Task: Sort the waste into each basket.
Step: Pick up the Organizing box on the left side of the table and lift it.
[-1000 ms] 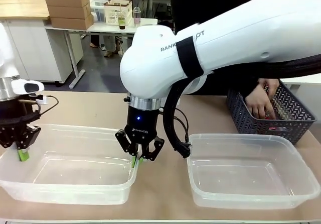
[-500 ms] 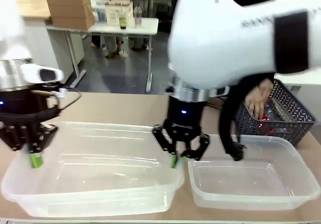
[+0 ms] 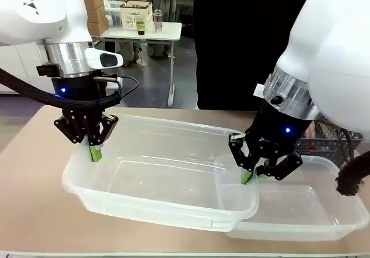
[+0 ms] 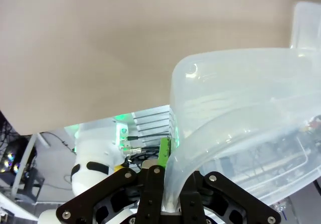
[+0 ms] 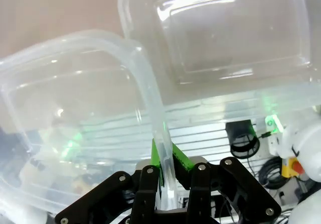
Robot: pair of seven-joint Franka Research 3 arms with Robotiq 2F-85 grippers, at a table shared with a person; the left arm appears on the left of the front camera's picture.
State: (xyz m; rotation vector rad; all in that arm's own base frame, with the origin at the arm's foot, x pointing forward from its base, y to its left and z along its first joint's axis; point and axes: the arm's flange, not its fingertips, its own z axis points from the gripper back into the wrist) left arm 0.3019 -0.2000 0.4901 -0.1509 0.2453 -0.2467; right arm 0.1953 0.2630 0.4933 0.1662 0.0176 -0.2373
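A large clear tub [image 3: 167,126] hangs between both arms, lifted off the table. My left gripper [image 3: 94,151] is shut on its left rim, and my right gripper [image 3: 250,177] is shut on its right rim. The left wrist view has the tub's rim [image 4: 173,148] pinched between the green pads of the left gripper [image 4: 167,156]. The right wrist view has the tub's wall [image 5: 150,98] running up from the right gripper [image 5: 164,159]. The tub's right end overlaps a second clear tub [image 3: 306,214], also seen as [image 5: 225,33]. Both tubs are empty. The waste is hidden.
A dark grey lattice basket [image 3: 338,145] stands at the far right, mostly hidden behind my right arm. A person in black [image 3: 243,44] stands across the table. Bare tan tabletop [image 3: 34,188] lies left of the lifted tub.
Both arms have carried the large tub to the right and slightly away; its right end now overlaps the second tub. The person's hand in the grey basket is now mostly hidden.
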